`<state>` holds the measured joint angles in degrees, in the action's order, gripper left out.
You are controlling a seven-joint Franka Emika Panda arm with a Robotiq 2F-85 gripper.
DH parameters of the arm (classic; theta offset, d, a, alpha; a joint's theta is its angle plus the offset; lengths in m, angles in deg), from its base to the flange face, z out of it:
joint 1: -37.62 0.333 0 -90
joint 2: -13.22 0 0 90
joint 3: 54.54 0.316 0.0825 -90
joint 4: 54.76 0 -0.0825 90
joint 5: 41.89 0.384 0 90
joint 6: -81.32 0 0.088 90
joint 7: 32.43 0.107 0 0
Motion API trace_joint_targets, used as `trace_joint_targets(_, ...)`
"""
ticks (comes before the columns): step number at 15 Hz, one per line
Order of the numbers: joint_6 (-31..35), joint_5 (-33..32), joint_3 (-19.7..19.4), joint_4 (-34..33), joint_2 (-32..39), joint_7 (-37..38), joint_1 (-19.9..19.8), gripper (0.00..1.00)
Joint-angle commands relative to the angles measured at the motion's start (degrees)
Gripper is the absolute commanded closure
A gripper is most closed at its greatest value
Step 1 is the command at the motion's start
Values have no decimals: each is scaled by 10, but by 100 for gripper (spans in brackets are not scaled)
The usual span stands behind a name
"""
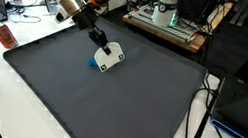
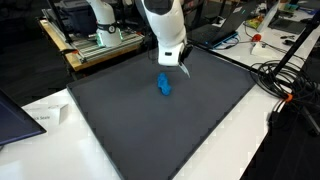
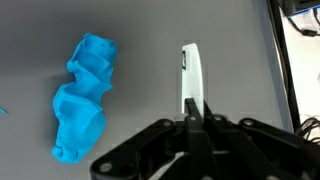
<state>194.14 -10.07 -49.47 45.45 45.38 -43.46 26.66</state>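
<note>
claw (image 3: pixel 196 116) pinched shut on a thin white flat thing, just beside a blue lump (image 3: pixel 82 100), perhaps cloth.

Free to pass over the dark mat (image 2: pixel 130 130) in lower frame of both exterior views; blocked mid-mat by 1 blue lump (image 2: pixel 164 86), right edge by cables (image 2: pixel 290 70), upper left by rack (image 2: pixel 100 42).
</note>
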Motion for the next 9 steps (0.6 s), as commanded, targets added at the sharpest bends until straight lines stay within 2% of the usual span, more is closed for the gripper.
trace_joint_targets(1,-45,21,2,-67,59,-37,-17,99)
trace_joint_targets(9,-80,24,13,-129,133,-99,-43,99)
